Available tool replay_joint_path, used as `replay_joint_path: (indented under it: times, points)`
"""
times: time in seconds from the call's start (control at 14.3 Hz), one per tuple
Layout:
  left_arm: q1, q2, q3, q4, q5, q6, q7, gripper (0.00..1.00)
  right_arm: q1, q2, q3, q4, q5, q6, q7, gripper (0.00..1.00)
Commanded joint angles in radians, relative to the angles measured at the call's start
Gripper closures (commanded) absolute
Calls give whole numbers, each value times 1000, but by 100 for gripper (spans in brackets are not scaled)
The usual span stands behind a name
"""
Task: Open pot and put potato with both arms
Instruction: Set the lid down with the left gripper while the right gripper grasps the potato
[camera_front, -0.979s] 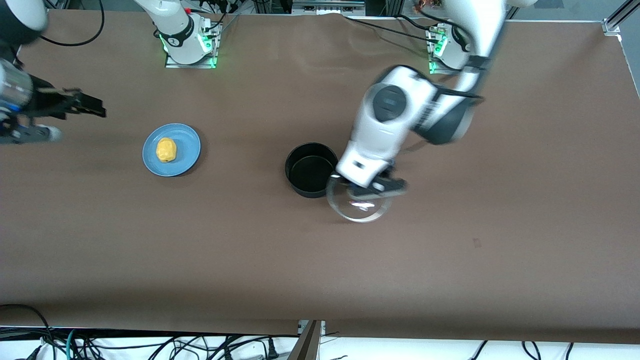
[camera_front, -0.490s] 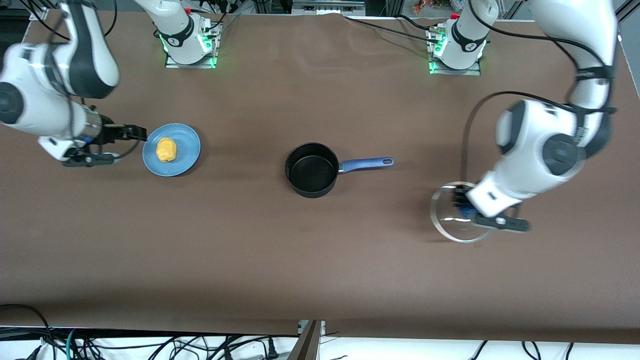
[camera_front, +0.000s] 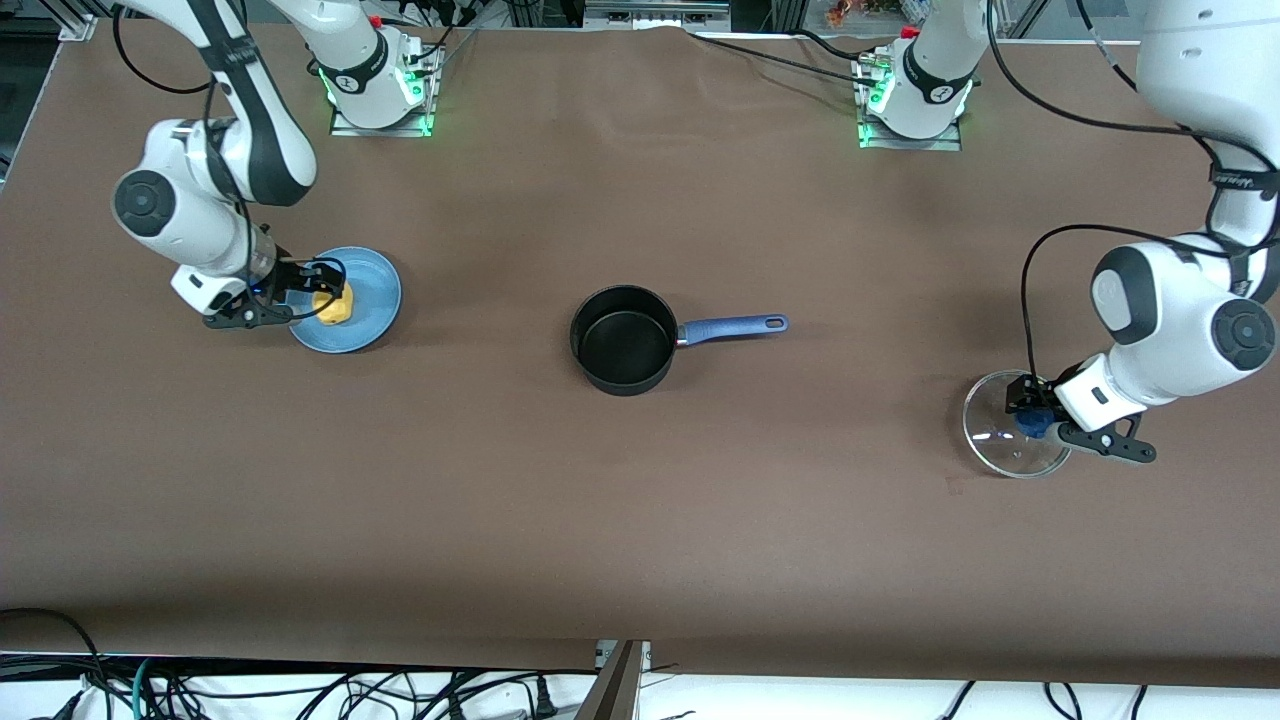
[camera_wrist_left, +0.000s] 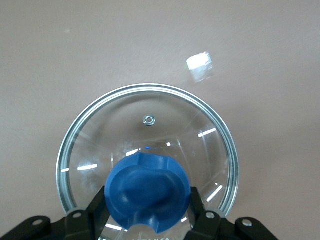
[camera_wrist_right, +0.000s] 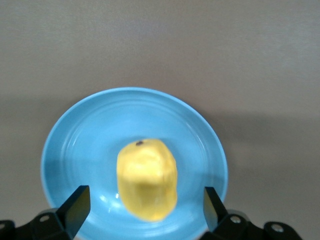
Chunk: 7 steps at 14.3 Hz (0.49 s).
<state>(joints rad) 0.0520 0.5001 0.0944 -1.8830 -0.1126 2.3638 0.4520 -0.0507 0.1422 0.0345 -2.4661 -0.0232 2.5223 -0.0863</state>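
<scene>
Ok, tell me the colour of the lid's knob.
Blue; the knob on the glass lid shows best in the left wrist view.

Brown-covered table (camera_front: 640, 520), black cables (camera_front: 300, 690) along its near edge.

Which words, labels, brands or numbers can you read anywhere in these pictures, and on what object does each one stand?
None can be read.
Left arm: a small dark marking on a white link, too small to read.
Glass lid and its blue knob: no lettering shows.
Pot, potato and blue plate: no text shows.
</scene>
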Motion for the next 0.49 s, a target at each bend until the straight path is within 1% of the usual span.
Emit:
replay_joint_path:
  times: [0.0,0.07,0.14,0.21,0.28,0.35,0.42]
  points:
    - [14,24,-7,-31,-22,67,40,47,-9,63,7,-57,-15,160,-6,1]
    - [22,37,-7,-33,-24,75,45,46,-9,74,7,-59,-15,171,-7,12]
    - [26,46,-7,-31,-39,75,45,43,-9,74,7,-59,-15,168,-7,44]
    - [26,51,-7,-31,-62,75,45,29,-9,74,8,-59,-15,165,-7,61]
    - [28,46,-7,-25,-68,65,43,0,-9,74,8,-57,-15,158,-10,70]
    - [28,29,-7,-16,-67,33,36,0,-9,73,8,-56,-15,147,-10,74]
    - [26,-3,-8,4,-67,-33,27,0,-9,63,8,-48,-15,127,-10,75]
